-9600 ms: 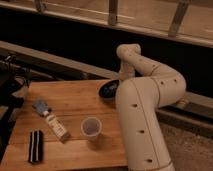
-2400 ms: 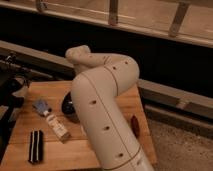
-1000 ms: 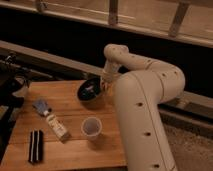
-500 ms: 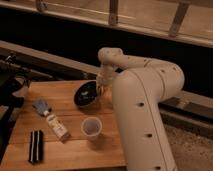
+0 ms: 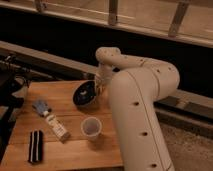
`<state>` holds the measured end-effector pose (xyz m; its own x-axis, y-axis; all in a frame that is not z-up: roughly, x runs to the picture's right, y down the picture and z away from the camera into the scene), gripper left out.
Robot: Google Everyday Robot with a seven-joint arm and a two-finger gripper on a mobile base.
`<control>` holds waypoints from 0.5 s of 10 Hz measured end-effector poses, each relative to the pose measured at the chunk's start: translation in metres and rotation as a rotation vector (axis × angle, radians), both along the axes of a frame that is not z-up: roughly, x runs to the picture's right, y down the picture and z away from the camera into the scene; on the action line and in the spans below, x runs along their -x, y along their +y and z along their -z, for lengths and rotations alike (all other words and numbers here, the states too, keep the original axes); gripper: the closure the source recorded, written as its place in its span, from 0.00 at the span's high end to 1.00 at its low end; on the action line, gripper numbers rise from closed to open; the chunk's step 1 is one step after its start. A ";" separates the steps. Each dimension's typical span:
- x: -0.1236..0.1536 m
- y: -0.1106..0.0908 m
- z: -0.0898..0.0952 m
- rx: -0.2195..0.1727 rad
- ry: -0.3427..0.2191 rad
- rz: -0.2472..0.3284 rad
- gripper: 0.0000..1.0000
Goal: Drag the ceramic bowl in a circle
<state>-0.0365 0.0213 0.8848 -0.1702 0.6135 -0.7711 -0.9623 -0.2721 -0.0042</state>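
The ceramic bowl (image 5: 85,94) sits at the centre of the frame, on the far part of the wooden table (image 5: 70,150), tipped a little so its glossy inside faces the camera. The gripper (image 5: 98,87) reaches down at the bowl's right rim, presumably so the arm can steer it by the edge rather than lift it (whether it pinches the rim I cannot tell). The pale cup (image 5: 91,127) stands just below the bowl, a likely obstacle for any wide circle. At lower left lie a small bottle (image 5: 56,127), a blue object (image 5: 40,106) and a dark striped item (image 5: 35,146), well apart from the bowl.
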 end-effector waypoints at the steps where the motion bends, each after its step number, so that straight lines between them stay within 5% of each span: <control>1: -0.001 0.000 0.000 0.002 0.001 0.007 0.25; 5: 0.000 -0.001 0.000 0.001 0.002 0.015 0.26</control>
<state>-0.0364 0.0205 0.8848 -0.1626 0.6156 -0.7711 -0.9662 -0.2576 -0.0020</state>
